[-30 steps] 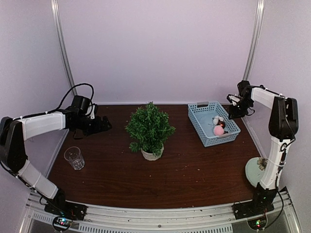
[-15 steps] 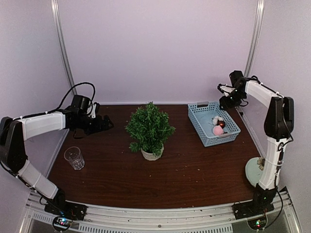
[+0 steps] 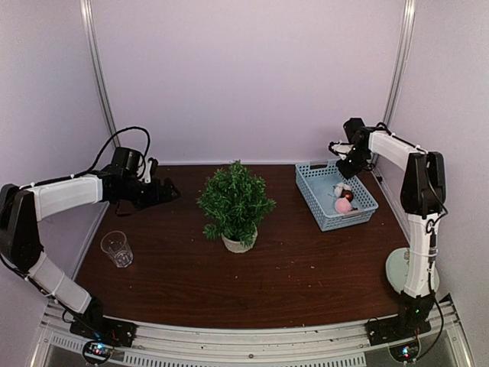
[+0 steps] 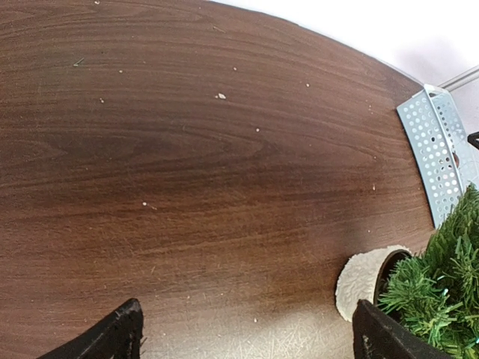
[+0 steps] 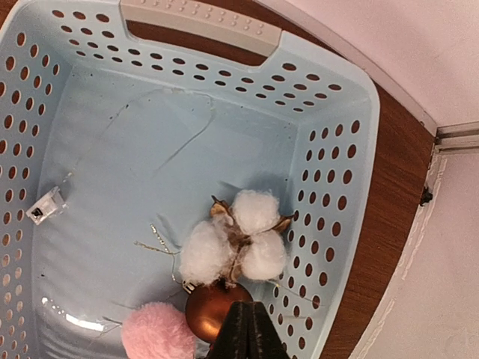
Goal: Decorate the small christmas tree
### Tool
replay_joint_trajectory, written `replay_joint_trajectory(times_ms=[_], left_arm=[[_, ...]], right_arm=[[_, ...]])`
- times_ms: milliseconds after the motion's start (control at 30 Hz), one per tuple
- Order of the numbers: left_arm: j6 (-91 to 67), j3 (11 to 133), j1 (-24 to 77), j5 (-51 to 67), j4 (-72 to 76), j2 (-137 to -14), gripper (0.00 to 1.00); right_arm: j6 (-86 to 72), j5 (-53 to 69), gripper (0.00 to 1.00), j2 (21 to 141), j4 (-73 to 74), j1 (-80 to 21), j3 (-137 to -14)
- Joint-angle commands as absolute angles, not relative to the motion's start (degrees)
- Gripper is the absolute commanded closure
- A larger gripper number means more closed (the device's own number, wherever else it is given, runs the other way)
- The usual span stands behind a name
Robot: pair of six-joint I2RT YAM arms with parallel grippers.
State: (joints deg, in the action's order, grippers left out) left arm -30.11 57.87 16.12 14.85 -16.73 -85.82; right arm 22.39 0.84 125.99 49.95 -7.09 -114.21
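Under the right gripper [image 5: 248, 330], fingers pressed together, a light-blue basket [image 5: 329, 172] is seen holding a copper bauble [image 5: 212, 310] at the fingertips, a cotton boll [image 5: 236, 239] beyond and a pink pom-pom [image 5: 156, 334] beside; perforated walls close it round. The small christmas tree [image 3: 235, 200] is set just right of the wide-open left gripper [image 4: 247, 333], with tabletop [image 4: 187, 149] stretching ahead.

From where I stand, the left arm [image 3: 69, 195] lies low at 9 o'clock, its forearm pointing toward 3 o'clock. The left gripper [image 3: 170, 189] has its jaws spread wide. The right arm [image 3: 393, 145] rises at 4 o'clock and reaches toward 1 o'clock. The right gripper [image 3: 340, 167] tips downward, fingers [image 5: 247, 329] pressed together.
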Motion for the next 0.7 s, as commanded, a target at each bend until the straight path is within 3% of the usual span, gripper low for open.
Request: replay_joint_trajectory(times_ms=[0,400,533,600,667], left_arm=[[-29.6,59.3,15.6,15.7,-15.2,-83.9,0.02],[-29.1,59.5,15.6,15.0,-16.2,-81.6,0.02],[-29.1,59.5,15.7,15.3,-16.1,-81.6,0.02],[-29.3,59.5,15.6,15.3,-16.2,-81.7,0.02],[-29.5,59.4,15.6,15.6,-16.3,-81.3,0.02]], right_arm=[[20.8,-2.5,1.00,121.6,48.9,-8.0,-115.8],[21.2,1.1,1.00,113.4,45.7,-8.3,-114.0],[23.9,-1.4,0.48,115.9,45.7,-8.3,-115.2],[25.3,-2.2,0.35,118.2,47.1,-8.3,-117.1],[26.8,-2.3,0.32,120.0,47.7,-8.5,-117.6]])
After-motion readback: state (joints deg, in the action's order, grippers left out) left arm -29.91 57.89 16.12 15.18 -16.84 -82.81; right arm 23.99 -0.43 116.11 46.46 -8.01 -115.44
